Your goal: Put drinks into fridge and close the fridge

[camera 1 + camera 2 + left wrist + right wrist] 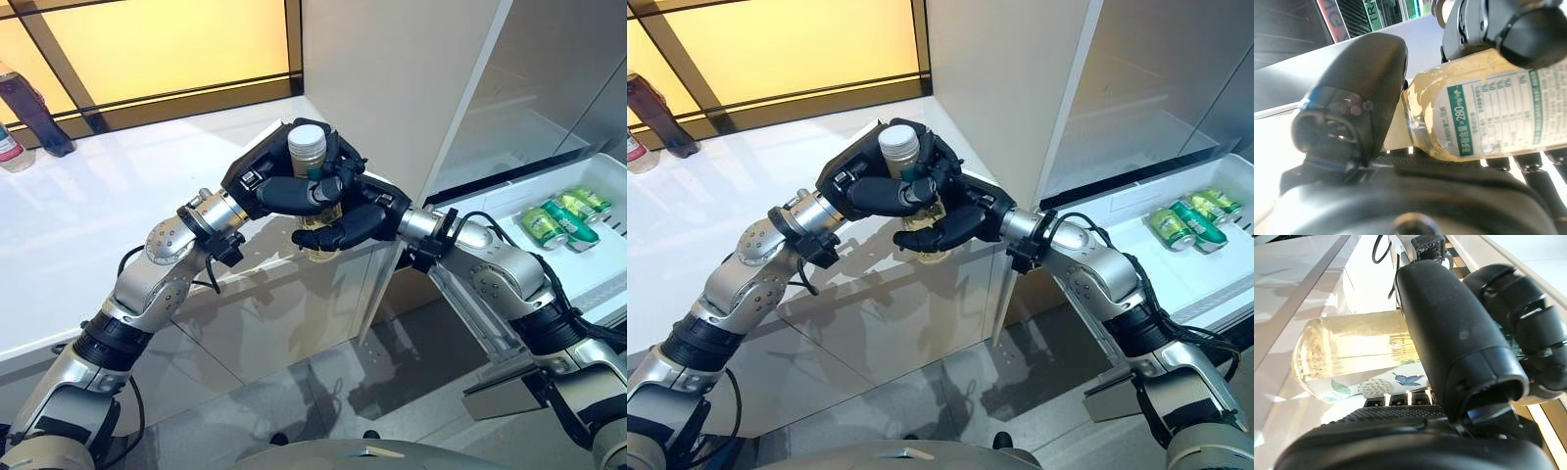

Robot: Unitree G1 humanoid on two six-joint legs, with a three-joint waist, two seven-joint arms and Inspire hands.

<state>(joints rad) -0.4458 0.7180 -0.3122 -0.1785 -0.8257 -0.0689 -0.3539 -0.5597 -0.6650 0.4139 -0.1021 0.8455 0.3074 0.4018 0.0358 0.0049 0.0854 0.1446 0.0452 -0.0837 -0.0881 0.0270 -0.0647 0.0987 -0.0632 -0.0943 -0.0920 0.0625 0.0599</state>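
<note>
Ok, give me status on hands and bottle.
Left hand curled round the clear white-capped bottle of pale yellow drink, right hand at it but still open, mid-handover. White fridge drawer open, green cans inside. Path clear.

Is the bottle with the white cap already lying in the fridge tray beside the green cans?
No: the bottle is held over the white counter by the left hand only, away from the green cans.

The bottle (1484, 122) carries a white label with green edging; on it "280" stands in white on a green band beside small characters too fine to read. A table of tiny figures on the label is also illegible.
</note>
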